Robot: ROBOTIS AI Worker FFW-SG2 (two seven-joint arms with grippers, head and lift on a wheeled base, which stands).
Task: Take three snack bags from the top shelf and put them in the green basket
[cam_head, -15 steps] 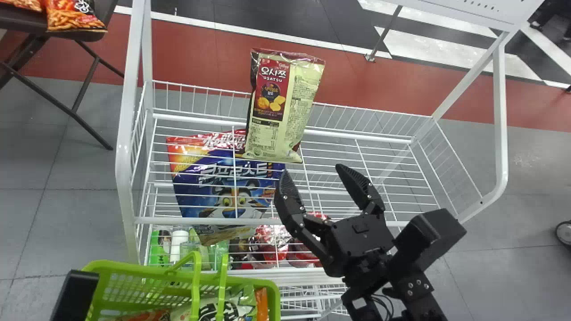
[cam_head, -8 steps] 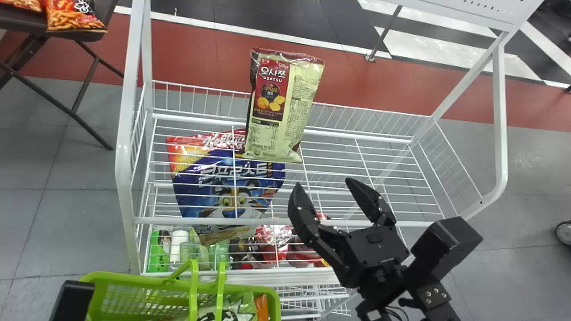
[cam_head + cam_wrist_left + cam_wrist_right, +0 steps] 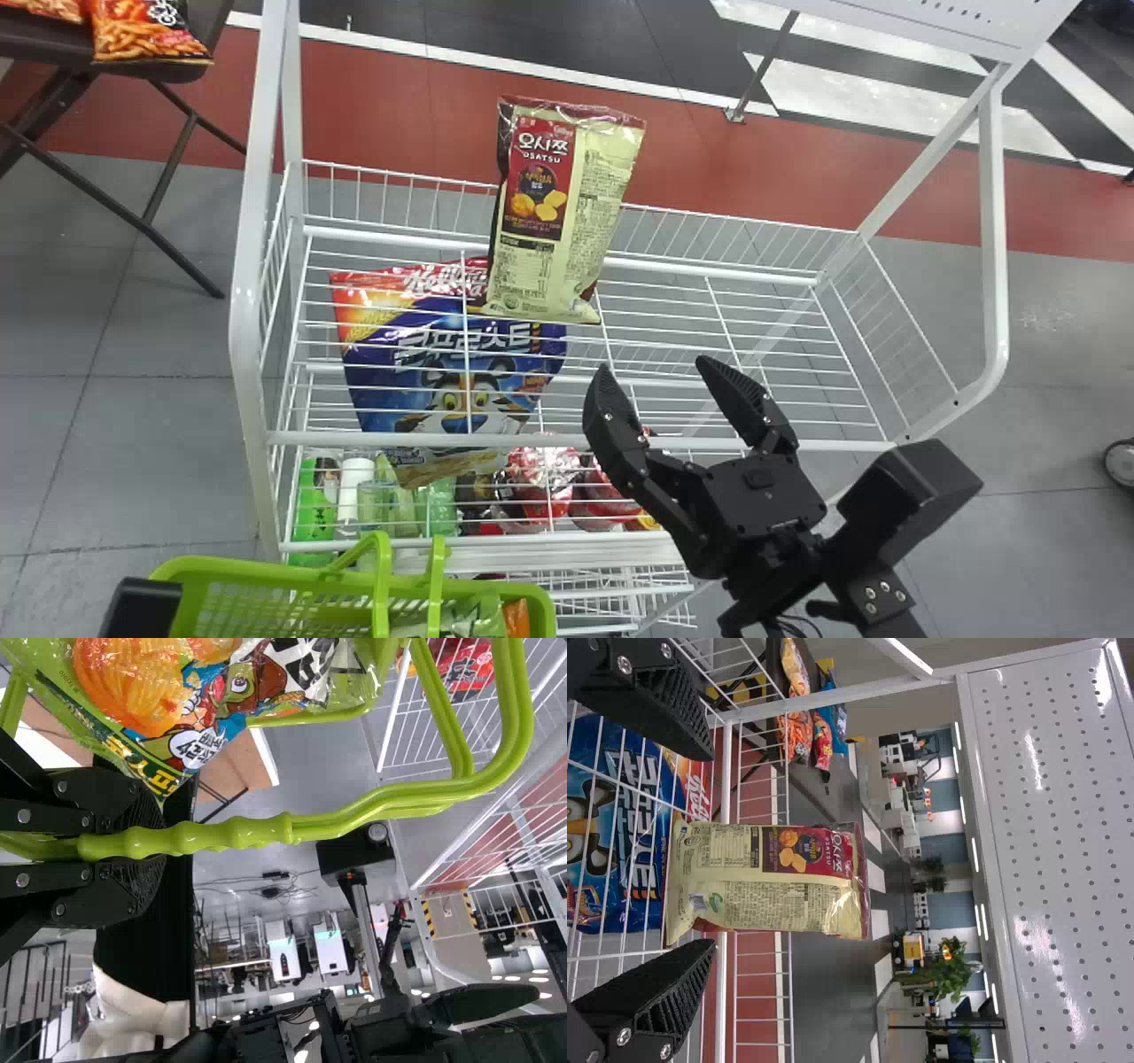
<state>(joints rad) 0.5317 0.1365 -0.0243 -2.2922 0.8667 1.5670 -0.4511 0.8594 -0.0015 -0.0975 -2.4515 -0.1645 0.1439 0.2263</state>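
Note:
One snack bag (image 3: 567, 213) stands upright on the white wire top shelf (image 3: 691, 306) towards its back. My right gripper (image 3: 664, 372) is open with nothing held, in front of the bag and to its right; in the right wrist view the snack bag (image 3: 766, 879) lies beyond the spread fingers of my right gripper (image 3: 700, 850). The green basket (image 3: 354, 580) is at the bottom left with snack bags inside. In the left wrist view my left gripper (image 3: 146, 843) is shut on the basket's handle (image 3: 354, 815), beside a snack bag (image 3: 213, 691) in the basket.
A blue cereal bag (image 3: 452, 372) shows through the wires, on a lower level, with bottles and red packs nearer the front. White posts (image 3: 252, 266) frame the rack. A dark table (image 3: 44, 44) with snack bags stands at the back left.
My right gripper has drawn back from the shelf, towards the bottom right of the head view, still open. The green basket has moved slightly nearer the front. The standing bag has not moved.

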